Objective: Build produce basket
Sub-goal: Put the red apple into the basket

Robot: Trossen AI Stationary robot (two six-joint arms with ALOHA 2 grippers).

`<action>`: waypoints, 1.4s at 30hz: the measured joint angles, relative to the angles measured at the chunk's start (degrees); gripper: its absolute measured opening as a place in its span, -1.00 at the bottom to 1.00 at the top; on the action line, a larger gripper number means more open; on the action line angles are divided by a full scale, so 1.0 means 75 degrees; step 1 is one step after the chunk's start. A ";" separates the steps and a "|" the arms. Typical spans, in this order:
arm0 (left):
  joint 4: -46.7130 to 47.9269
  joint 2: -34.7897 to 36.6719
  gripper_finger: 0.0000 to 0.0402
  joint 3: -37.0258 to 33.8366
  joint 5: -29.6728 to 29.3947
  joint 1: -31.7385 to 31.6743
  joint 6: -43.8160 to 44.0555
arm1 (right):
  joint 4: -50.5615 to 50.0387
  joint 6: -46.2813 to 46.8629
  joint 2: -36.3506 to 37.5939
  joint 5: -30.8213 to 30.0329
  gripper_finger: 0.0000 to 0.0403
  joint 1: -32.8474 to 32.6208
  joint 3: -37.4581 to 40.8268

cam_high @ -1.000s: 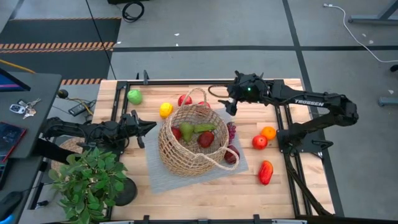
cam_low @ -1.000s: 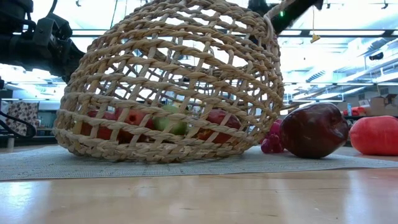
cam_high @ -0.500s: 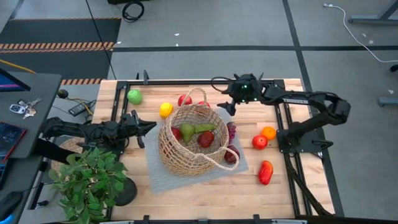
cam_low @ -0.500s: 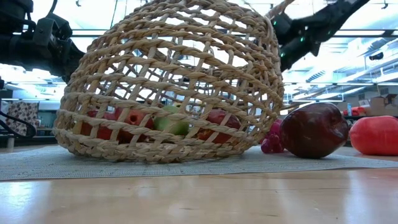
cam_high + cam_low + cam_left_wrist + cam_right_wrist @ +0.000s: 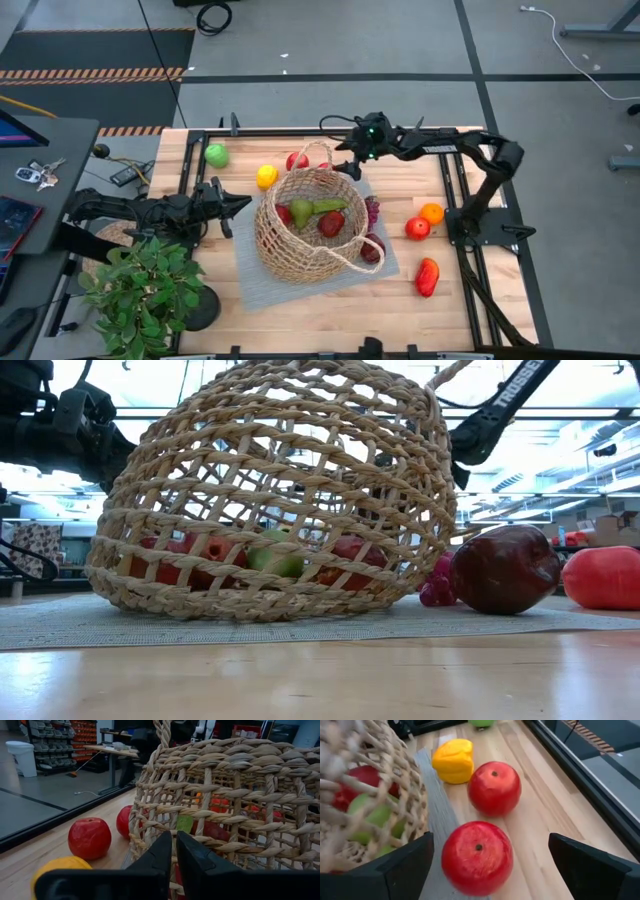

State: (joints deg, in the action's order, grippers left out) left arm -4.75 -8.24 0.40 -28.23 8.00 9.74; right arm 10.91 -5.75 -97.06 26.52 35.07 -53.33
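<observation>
The wicker basket (image 5: 310, 228) stands on a grey mat (image 5: 250, 275) and holds a green pear (image 5: 315, 207) and red apples (image 5: 331, 223). Two red apples (image 5: 476, 857) (image 5: 494, 787) lie on the table just beyond the basket's far side, with a yellow fruit (image 5: 266, 176) and a green apple (image 5: 216, 154) farther left. My right gripper (image 5: 490, 870) hangs open above the nearer red apple (image 5: 325, 166), slanting down, its fingers on either side of it and apart from it. My left gripper (image 5: 245, 203) is shut, level, just off the basket's left wall (image 5: 210, 820).
Purple grapes (image 5: 372, 210) and a dark red apple (image 5: 371, 248) lie on the mat's right part. A red apple (image 5: 417, 228), an orange (image 5: 431, 212) and a red pepper (image 5: 427, 276) lie on the wood at right. A potted plant (image 5: 140, 290) stands near left.
My right gripper has swung toward the table's left edge and come down, tipping to point more downward, from right of the basket's far handle to over the red apples behind the basket. The basket and fruit have stayed put.
</observation>
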 joint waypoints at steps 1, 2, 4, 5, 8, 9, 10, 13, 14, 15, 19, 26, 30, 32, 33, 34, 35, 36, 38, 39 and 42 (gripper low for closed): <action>0.0000 0.0002 -0.84 0.0003 0.0000 0.0001 0.0003 | -0.0004 -0.0034 -0.0104 0.0035 0.98 0.0000 -0.0089; 0.0003 0.0002 -0.84 0.0001 0.0000 0.0000 0.0003 | -0.0005 -0.0040 -0.0190 0.0044 0.98 -0.0005 -0.0170; 0.0000 0.0002 -0.83 0.0003 0.0000 -0.0001 0.0000 | 0.0061 -0.0048 -0.0371 0.0048 0.98 -0.0024 -0.0344; 0.0003 0.0002 -0.82 0.0001 0.0000 0.0000 0.0003 | 0.0059 -0.0056 -0.0466 0.0062 0.98 -0.0029 -0.0410; 0.0000 0.0000 -0.80 0.0002 0.0000 -0.0001 0.0001 | 0.0058 -0.0054 -0.0779 0.0099 0.98 -0.0026 -0.0575; 0.0000 0.0002 -0.80 0.0000 0.0000 0.0000 0.0001 | 0.0074 -0.0044 -0.0870 0.0100 0.98 -0.0025 -0.0632; 0.0003 0.0000 -0.80 0.0000 0.0000 -0.0001 0.0000 | 0.0113 -0.0017 -0.0955 0.0111 0.98 -0.0024 -0.0680; 0.0003 0.0002 -0.81 0.0001 0.0000 0.0002 0.0001 | 0.0280 0.0157 -0.1179 0.0271 0.98 -0.0035 -0.0763; 0.0001 0.0002 -0.82 0.0001 0.0002 -0.0001 0.0000 | 0.0404 0.0220 -0.1234 0.0272 0.98 -0.0055 -0.0765; 0.0000 0.0002 -0.82 0.0002 0.0000 0.0000 0.0003 | 0.0528 0.0249 -0.1294 0.0269 0.98 -0.0076 -0.0768; 0.0003 -0.0001 -0.84 0.0003 0.0000 -0.0001 0.0003 | 0.0806 0.0347 -0.1484 0.0236 0.98 -0.0209 -0.0779; 0.0000 0.0002 -0.80 0.0000 0.0000 0.0000 0.0001 | 0.0466 0.0114 -0.1562 -0.0716 0.98 -0.0604 -0.0777; 0.0003 0.0002 -0.81 0.0003 0.0003 -0.0001 0.0000 | 0.0407 0.0107 -0.1559 -0.0969 0.98 -0.0748 -0.0777; 0.0003 0.0001 -0.82 0.0000 0.0002 0.0002 0.0001 | 0.0236 0.0107 -0.1559 -0.1264 0.98 -0.0769 -0.0777; 0.0003 0.0000 -0.83 0.0001 0.0002 0.0001 0.0000 | 0.0147 0.0107 -0.1557 -0.1380 0.98 -0.0769 -0.0777; 0.0003 0.0001 -0.83 0.0001 0.0003 0.0000 0.0003 | 0.0046 0.0115 -0.1556 -0.1432 0.98 -0.0765 -0.0777; 0.0003 0.0001 -0.84 0.0001 0.0001 0.0001 0.0003 | -0.0076 0.0132 -0.1556 -0.1442 0.98 -0.0753 -0.0777; 0.0003 0.0002 -0.84 0.0000 0.0000 0.0001 0.0000 | -0.0190 0.0137 -0.1556 -0.1437 0.98 -0.0738 -0.0777; 0.0003 0.0002 -0.84 0.0000 0.0000 0.0002 0.0003 | -0.0379 0.0138 -0.1541 -0.1431 0.98 -0.0708 -0.0786; 0.0003 0.0000 -0.83 0.0001 0.0001 0.0000 0.0003 | -0.0441 0.0138 -0.1536 -0.1441 0.98 -0.0709 -0.0786; 0.0003 0.0001 -0.81 0.0001 0.0000 0.0000 0.0003 | -0.0486 0.0142 -0.1533 -0.1566 0.95 -0.0731 -0.0789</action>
State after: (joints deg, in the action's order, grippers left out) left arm -4.73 -8.24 0.41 -28.23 7.99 9.76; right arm 7.27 -4.69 -108.55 14.77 29.58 -59.24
